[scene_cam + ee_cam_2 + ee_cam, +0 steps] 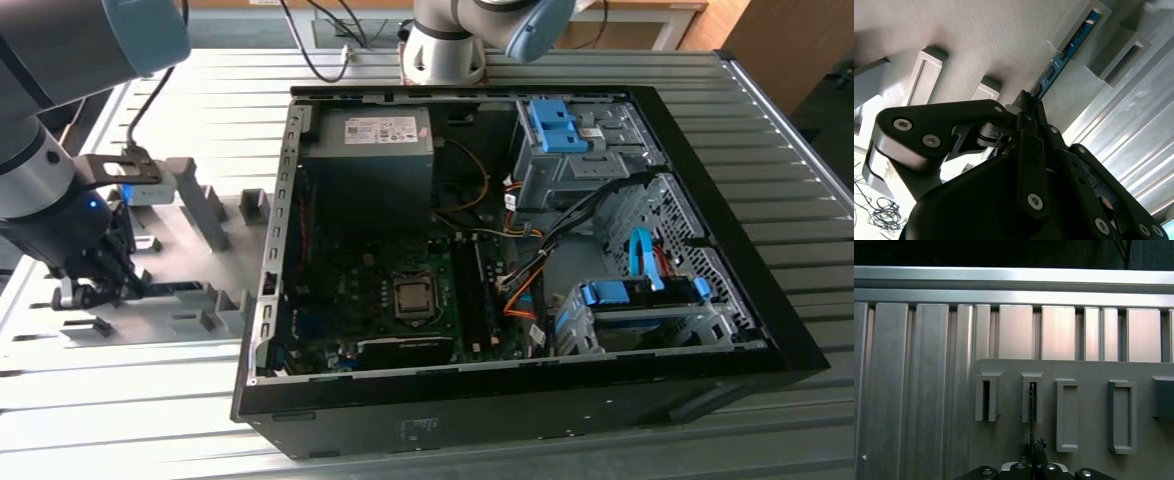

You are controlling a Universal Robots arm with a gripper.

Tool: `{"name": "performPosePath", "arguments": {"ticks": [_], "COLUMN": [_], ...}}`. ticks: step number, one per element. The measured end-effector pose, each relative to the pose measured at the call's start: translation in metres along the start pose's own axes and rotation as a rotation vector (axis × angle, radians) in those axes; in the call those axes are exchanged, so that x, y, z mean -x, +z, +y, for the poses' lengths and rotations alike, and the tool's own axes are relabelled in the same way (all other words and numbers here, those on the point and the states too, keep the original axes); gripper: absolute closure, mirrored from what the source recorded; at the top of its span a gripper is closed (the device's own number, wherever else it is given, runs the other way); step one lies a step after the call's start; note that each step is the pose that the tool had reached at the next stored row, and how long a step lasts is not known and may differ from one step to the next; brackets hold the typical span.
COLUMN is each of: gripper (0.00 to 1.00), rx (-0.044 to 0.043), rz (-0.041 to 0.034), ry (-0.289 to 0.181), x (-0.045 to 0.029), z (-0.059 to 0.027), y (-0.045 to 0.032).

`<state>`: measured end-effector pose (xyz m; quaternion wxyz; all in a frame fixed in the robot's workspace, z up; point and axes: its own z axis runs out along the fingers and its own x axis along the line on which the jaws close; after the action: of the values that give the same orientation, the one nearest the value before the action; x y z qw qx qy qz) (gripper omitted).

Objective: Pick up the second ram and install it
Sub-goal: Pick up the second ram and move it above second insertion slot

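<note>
Arm (60, 215): leaning down at the exterior view's left, over the grey plate (160, 265) on the desk (134, 400).
Claw (1026, 102): pinching the second ram (1069, 47), which is standing edgewise in a plate slot.
Room: open computer case (334, 420) lying just beside.

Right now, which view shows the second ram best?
Second wrist view: the second ram shows its blue-green face and chips from gripper to fixture. First wrist view gives a thin edge-on line; exterior view, too small to tell.
</note>
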<state>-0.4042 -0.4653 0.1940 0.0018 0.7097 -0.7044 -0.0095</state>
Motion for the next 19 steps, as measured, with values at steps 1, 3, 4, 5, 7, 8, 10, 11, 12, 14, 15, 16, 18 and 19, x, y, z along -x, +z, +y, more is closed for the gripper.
{"name": "performPosePath", "arguments": {"ticks": [1,3,4,5,7,8,10,11,12,14,15,16,18,19], "gripper": [0.86,0.86,0.86,0.86,0.86,0.86,0.86,0.86,0.86,0.86,0.86,0.86,0.86,0.86], "rx": [0.0003,0.0003,0.0002,0.0003,0.0003,0.0003,0.0006,0.0004,0.0003,0.0002,0.0001,0.0003,0.0003,0.0004], "rz": [0.0002,0.0002,0.0001,0.0002,0.0002,0.0002,0.0004,0.0003,0.0001,0.0001,0.0000,0.0001,0.0002,0.0003], "ry": [0.000,0.000,0.000,0.000,0.000,0.000,0.000,0.000,0.000,0.000,0.000,0.000,0.000,0.000], "x": [0.0000,0.0000,0.0000,0.0000,0.0000,0.0000,0.0000,0.0000,0.0000,0.0000,0.0000,0.0000,0.0000,0.0000], "z": [0.0001,0.0001,0.0001,0.0001,0.0001,0.0001,0.0001,0.0001,0.0001,0.0001,0.0001,0.0002,0.0002,0.0002], "y": [-0.0006,-0.0021,-0.0020,-0.0022,-0.0024,-0.0025,-0.0037,-0.0042,-0.0048,-0.0060,-0.0061,-0.0072,-0.0078,-0.0080]}}
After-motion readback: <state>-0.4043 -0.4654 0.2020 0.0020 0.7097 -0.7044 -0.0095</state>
